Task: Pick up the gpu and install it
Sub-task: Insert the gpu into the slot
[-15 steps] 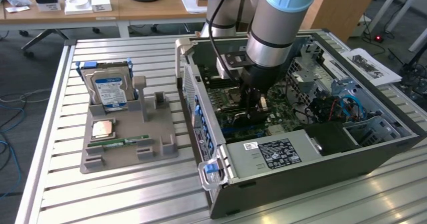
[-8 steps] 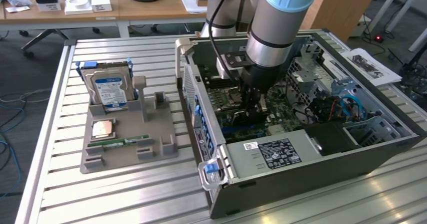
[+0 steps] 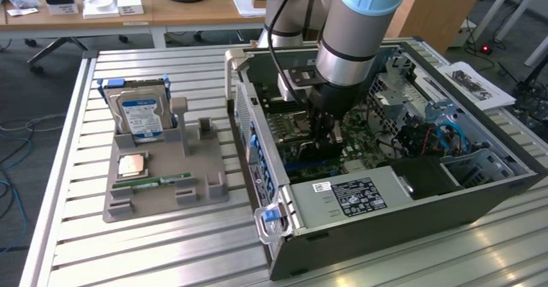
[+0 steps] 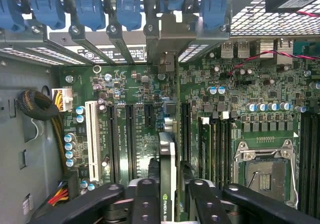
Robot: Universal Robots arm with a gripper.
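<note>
One arm reaches down into the open computer case that lies on the slatted metal table, and its gripper sits low over the motherboard, its tips lost in shadow in the exterior view. From the wrist view the fingers stand narrow, pressed against both faces of the gpu, a thin card held on edge between them; its lower part is cut off by the frame, and its far end runs toward the slot brackets at the case's rear wall. The card hangs over the motherboard's expansion slots, roughly in line with one of the dark ones, but whether its edge touches a slot cannot be told, since the card itself hides the contact. An empty processor socket lies well to one side of the card. Outside the case, near the table's edge at the exterior view's left, a grey holder carries a hard drive standing upright, a processor chip lying flat and a green memory stick. A power supply fills the case's near corner, and the arm blocks much of the board beyond it.
</note>
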